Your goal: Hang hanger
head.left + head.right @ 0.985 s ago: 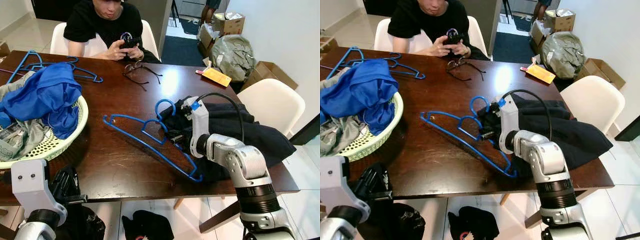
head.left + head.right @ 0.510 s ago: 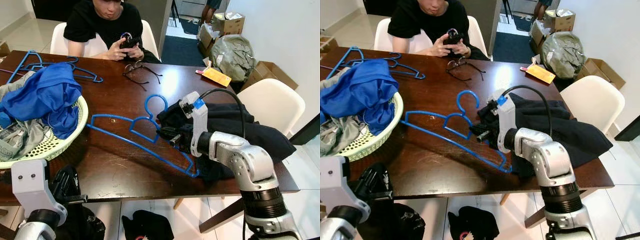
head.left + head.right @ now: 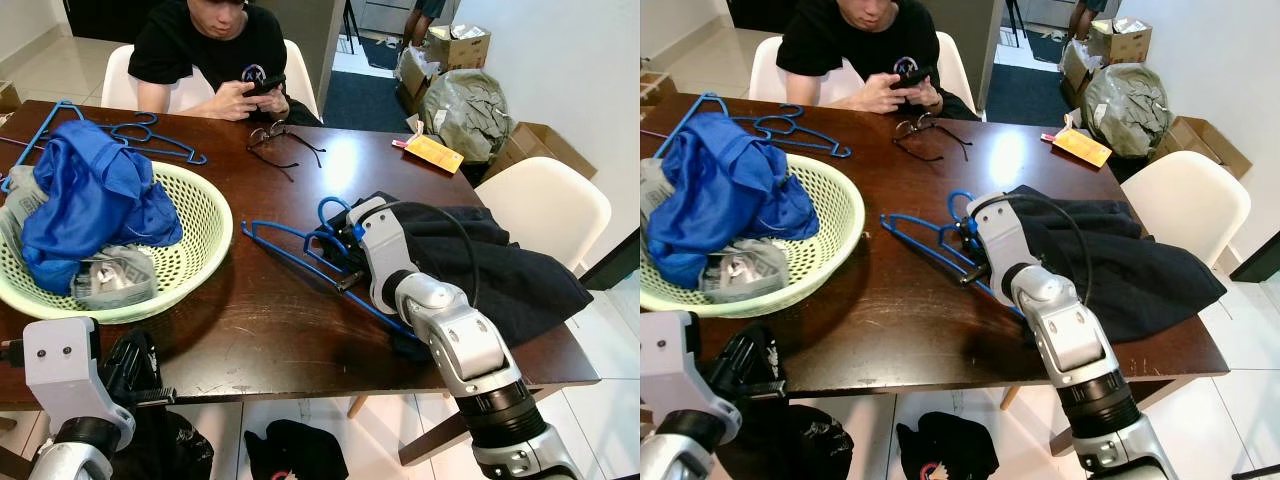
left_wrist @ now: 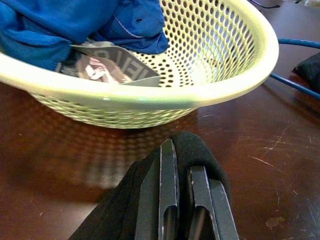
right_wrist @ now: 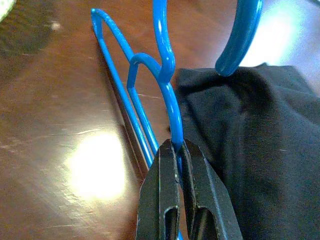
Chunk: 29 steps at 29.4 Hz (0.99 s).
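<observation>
Dark wood table point(image 3: 240, 330) fills my forward view, glossy and scuffed, with a person seated at its far side looking at a phone. On it, right of centre, lies the blue plastic hanger point(image 3: 300, 252), its hook curling up against the edge of a black garment point(image 3: 500, 270) spread toward the right end. My right gripper point(image 5: 181, 161) has its two black fingers pressed together on the hanger's upper bar just below the hook (the wrist camera shows the blue rod running straight into the pinch), and the far shoulder of the hanger reaches out over bare wood toward the laundry basket point(image 3: 205, 215).

That pale green basket sits on the left half of the table, holding a blue garment point(image 3: 95, 195) and some grey cloth. More blue hangers point(image 3: 150, 140) lie beyond it, and a pair of glasses point(image 3: 280, 140) rests in front of the person. My left gripper point(image 4: 182, 185) hangs low at the near table edge, fingers closed on black cloth, just short of the basket's wall.

My worries from here: the grip is narrow and on a round rod, so I'd expect the hanger to swivel or slip once lifted. The hook sits against the black fabric and could snag it and drag it along. A wide swing might also clip the basket rim.
</observation>
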Motion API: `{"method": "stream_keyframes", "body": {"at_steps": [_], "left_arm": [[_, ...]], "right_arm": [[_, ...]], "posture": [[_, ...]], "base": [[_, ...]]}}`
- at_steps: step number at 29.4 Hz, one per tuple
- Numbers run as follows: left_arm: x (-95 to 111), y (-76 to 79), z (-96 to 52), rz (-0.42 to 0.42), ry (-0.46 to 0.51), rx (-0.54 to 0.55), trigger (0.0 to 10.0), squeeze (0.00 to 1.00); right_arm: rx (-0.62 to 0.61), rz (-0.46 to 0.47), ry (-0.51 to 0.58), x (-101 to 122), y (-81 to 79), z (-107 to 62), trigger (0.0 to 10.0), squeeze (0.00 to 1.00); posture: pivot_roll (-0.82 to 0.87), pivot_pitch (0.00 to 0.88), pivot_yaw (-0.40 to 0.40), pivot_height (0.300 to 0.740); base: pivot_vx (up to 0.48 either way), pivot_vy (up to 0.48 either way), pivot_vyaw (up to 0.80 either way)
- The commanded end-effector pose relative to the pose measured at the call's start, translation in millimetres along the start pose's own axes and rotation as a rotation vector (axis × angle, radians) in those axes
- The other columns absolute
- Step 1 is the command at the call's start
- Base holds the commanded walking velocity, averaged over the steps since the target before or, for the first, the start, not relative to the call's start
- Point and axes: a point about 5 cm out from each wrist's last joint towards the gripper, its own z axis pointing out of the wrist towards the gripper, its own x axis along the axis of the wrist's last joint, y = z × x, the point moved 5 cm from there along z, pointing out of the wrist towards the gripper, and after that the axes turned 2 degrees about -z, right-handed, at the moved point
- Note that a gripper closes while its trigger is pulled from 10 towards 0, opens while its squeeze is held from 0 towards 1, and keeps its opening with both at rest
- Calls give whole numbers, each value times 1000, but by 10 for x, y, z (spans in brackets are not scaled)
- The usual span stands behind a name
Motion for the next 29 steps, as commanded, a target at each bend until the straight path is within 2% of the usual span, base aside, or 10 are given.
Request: {"method": "stream_keyframes", "body": {"at_steps": [1,3,6,9,11,13,14,17,20,29], "left_arm": [[38,54,9,-10,26,-19,10000,0],[38,51,8,-11,27,-19,10000,0],[36,50,8,-13,28,-19,10000,0],[35,49,9,-13,28,-19,10000,0],[33,49,11,-12,27,-20,10000,0],[32,49,12,-12,26,-21,10000,0],[32,49,12,-12,26,-21,10000,0],[35,47,13,-11,26,-21,10000,0],[36,47,15,-11,27,-20,10000,0],[30,55,18,-12,26,-22,10000,0]], "right_arm": [[-60,-16,-29,-75,150,-2,10000,0],[-145,-21,-52,-123,370,-15,10000,0],[-207,-14,-69,-157,512,-31,10000,0],[-217,-9,-75,-171,540,-35,10000,0],[-190,3,-85,-202,444,-31,10000,0],[-101,32,-102,-242,206,-18,10000,0],[-101,32,-102,-242,206,-18,10000,0],[39,91,-132,-306,-118,-16,10000,0],[122,129,-159,-348,-281,-31,10000,0],[173,144,-177,-371,-306,-30,10000,0]], "posture": [[171,91,-126,735],[171,91,-126,735],[164,92,-128,735],[163,93,-127,735],[163,94,-126,735],[163,97,-124,735],[163,97,-124,735],[164,98,-125,735],[165,98,-125,735],[164,93,-126,735]], "base": [[0,0,0],[0,0,0],[0,0,0],[0,0,0],[0,0,0],[0,0,0],[0,0,0],[0,0,0],[0,0,0],[0,0,0]]}}
